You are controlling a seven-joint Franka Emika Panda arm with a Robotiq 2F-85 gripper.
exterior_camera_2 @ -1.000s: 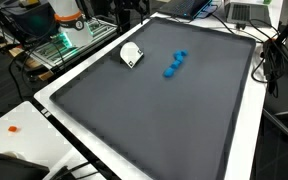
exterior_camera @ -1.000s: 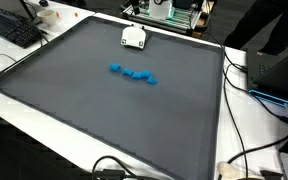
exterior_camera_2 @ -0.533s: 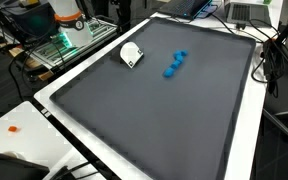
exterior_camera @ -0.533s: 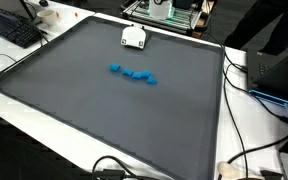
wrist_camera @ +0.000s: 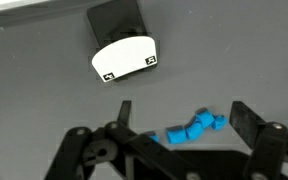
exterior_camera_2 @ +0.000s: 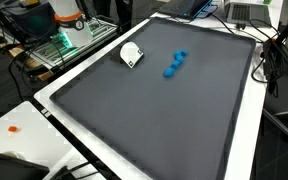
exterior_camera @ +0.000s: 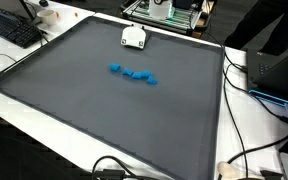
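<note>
A short chain of small blue blocks (exterior_camera: 132, 74) lies on the dark grey mat (exterior_camera: 94, 110), somewhat toward its far side; it shows in both exterior views (exterior_camera_2: 174, 65). A white rounded device with a black part (exterior_camera: 133, 37) sits near the mat's edge (exterior_camera_2: 131, 54). In the wrist view my gripper (wrist_camera: 182, 105) is open and empty, well above the mat, with the blue blocks (wrist_camera: 191, 128) between its fingers and the white device (wrist_camera: 124, 58) beyond. The gripper itself does not show in the exterior views.
The mat (exterior_camera_2: 154, 120) lies on a white table. A keyboard (exterior_camera: 12, 30) sits at one corner, and cables (exterior_camera: 249, 150) and a black box (exterior_camera: 279, 70) lie along one side. A laptop (exterior_camera_2: 246, 12) and a small orange item (exterior_camera_2: 14, 128) are off the mat.
</note>
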